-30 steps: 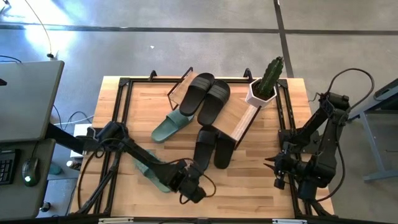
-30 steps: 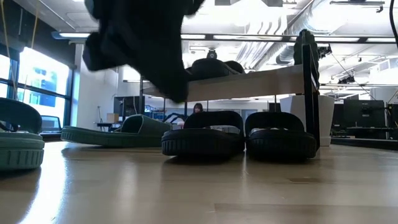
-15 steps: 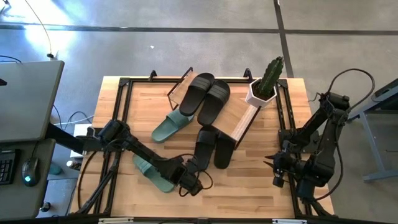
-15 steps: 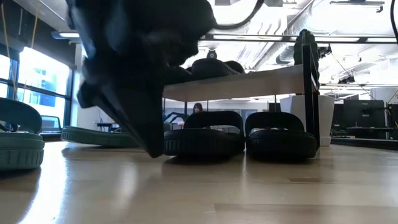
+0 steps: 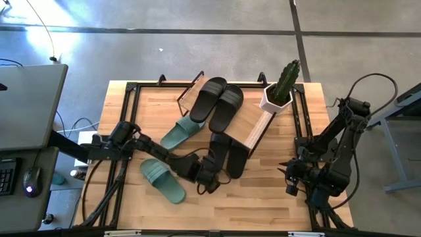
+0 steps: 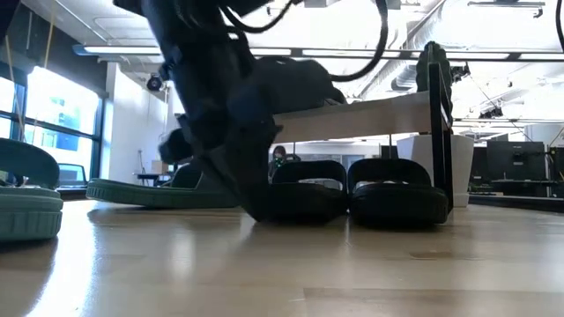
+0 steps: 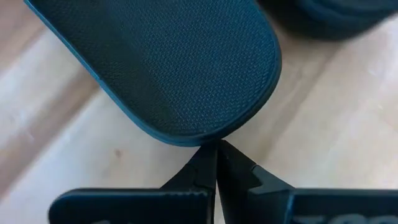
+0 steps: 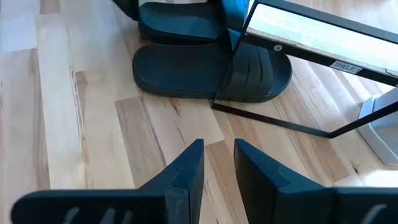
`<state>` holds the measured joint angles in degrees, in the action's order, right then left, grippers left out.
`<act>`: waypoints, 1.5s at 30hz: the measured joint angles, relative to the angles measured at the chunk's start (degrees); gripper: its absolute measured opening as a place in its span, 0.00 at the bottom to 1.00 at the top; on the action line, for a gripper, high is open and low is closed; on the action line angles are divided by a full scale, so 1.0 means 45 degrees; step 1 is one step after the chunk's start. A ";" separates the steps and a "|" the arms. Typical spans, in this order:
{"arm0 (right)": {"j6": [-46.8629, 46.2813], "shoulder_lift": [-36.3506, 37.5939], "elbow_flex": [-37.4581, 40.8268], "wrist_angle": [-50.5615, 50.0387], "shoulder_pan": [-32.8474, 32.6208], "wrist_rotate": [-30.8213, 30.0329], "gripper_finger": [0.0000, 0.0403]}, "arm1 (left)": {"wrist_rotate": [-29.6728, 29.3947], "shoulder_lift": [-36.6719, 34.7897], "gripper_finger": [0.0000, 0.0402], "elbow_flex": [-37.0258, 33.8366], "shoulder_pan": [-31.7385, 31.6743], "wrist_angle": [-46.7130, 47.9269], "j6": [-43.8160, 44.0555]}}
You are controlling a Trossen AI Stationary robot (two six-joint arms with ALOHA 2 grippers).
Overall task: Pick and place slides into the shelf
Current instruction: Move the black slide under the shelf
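Observation:
My left gripper (image 5: 211, 171) (image 7: 216, 148) is shut, its tips at the near end of a black slide (image 5: 216, 153) whose far end lies under the shelf (image 5: 254, 125). That slide's partner (image 5: 237, 161) lies beside it. Another black pair (image 5: 218, 102) sits on the shelf's plank top. One green slide (image 5: 162, 180) lies flat on the table left of the left gripper. The other green slide (image 5: 179, 135) pokes out from under the shelf's left end. My right gripper (image 5: 285, 176) (image 8: 218, 149) hangs open over the table's right side and touches nothing. My left gripper touches the rounded heel rim (image 7: 200, 138) of the black slide with its shut fingertips (image 7: 208, 158). The fingers come from the table's near side, slanting down, at an angle to the slide's length. The slide lies flat on the table, sole down.
A white pot with a cactus (image 5: 281, 89) stands at the shelf's far right end. A black metal frame (image 5: 129, 112) runs around the tabletop. Bare wood (image 5: 256, 197) lies between the black pair and the near edge.
My left gripper has swung from the table's near edge toward the far edge and a little right, up to the black slide's heel. It has come off the green slide near the edge, which now shows whole. The slides have stayed where they were.

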<state>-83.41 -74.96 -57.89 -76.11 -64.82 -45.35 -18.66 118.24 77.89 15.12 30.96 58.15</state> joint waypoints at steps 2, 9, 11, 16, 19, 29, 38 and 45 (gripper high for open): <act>-0.0012 0.0000 0.0000 0.0002 0.0000 0.0088 0.19 | 0.0001 0.0000 0.00 0.0000 -0.0226 0.0005 -0.0397; -0.0016 0.0000 0.0000 0.0008 0.0000 0.0180 0.19 | 0.0010 0.0000 0.00 -0.0002 -0.0905 0.0013 -0.1501; -0.0021 0.0000 0.0000 0.0010 0.0005 0.0183 0.19 | 0.0010 0.0000 0.00 -0.0005 -0.1065 0.0006 -0.1788; -0.0049 0.0000 0.0000 0.0013 0.0012 0.0180 0.19 | 0.0006 0.0005 0.00 -0.0005 -0.1221 -0.0054 -0.2264; -0.0065 0.0000 0.0000 0.0018 0.0127 0.0219 0.19 | 0.0157 0.0005 0.00 -0.0005 -0.1200 -0.0214 -0.2302; 0.0021 -0.0001 0.0000 0.0053 0.0423 0.0239 0.19 | 0.0627 -0.0073 0.00 0.0010 -0.0151 -0.1030 -0.2302; 0.0003 -0.0001 0.0000 0.0014 0.0423 0.0225 0.19 | 0.0570 -0.1294 0.00 0.0010 0.1056 -0.1063 -0.2646; 0.0006 0.0000 0.0000 0.0014 0.0423 0.0219 0.19 | -0.0641 -0.3534 0.00 0.0018 0.1704 0.1114 -0.1965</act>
<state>-83.38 -74.96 -57.89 -76.05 -62.92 -44.36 -21.54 102.33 77.97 22.79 35.97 49.31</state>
